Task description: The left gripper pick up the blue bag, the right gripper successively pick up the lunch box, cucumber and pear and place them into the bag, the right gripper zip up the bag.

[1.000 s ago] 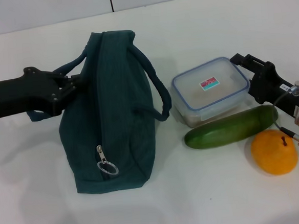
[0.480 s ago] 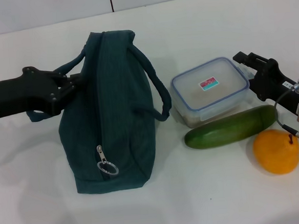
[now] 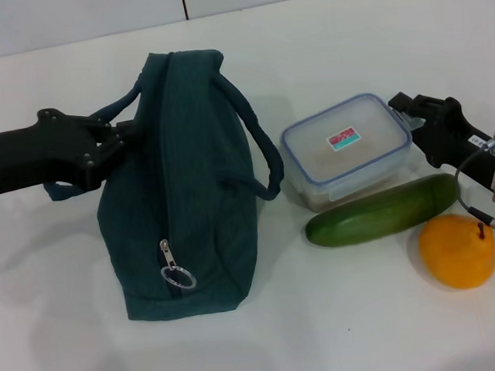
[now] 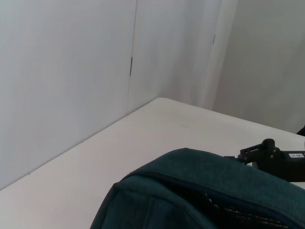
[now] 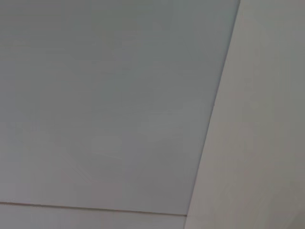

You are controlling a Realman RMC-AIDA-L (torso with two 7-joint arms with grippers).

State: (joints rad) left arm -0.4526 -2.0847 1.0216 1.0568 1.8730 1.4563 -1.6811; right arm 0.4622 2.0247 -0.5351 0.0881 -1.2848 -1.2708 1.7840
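The blue bag [image 3: 180, 190] stands upright on the white table, zipper pull [image 3: 175, 271] hanging at its near end. My left gripper [image 3: 119, 142] is at the bag's left side, shut on the edge of its opening. The bag's top [image 4: 200, 191] fills the lower part of the left wrist view. The lunch box [image 3: 345, 145] lies right of the bag, and my right gripper [image 3: 406, 113] sits against its right end. The cucumber [image 3: 384, 212] lies just in front of the box. The pear [image 3: 456, 251] is at the front right, beside the right wrist. The right wrist view shows only blank wall and bare table top.
The white table [image 3: 323, 53] runs back to a pale wall. The bag's right handle [image 3: 262, 155] droops toward the lunch box. In the left wrist view my right gripper [image 4: 271, 156] shows beyond the bag.
The right gripper has shifted slightly to the right and up. The lunch box has edged a little to the left, and the pear has shifted slightly. The left arm and bag are still.
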